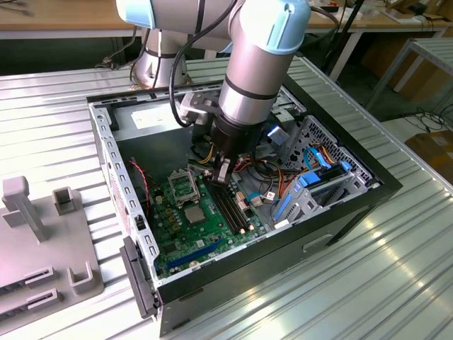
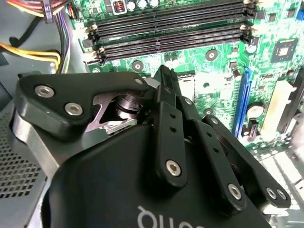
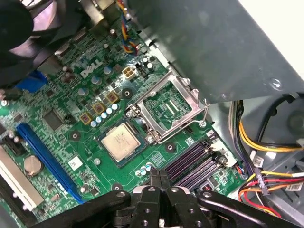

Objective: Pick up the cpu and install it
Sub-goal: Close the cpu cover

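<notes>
A ribbed metal surface (image 1: 396,276) carries an open computer case (image 1: 333,237) with a green board (image 1: 180,234) lying flat inside. We see the arm (image 1: 255,64) reaching down into the case. In the first wrist view its fingers (image 3: 153,180) are pressed together with nothing between them, hanging above the board near the dark memory slots (image 3: 190,164). The cpu (image 3: 119,141) lies flat on the board, silver face up, in the socket, just beside its open metal frame (image 3: 168,107) and clear of the fingers.
</notes>
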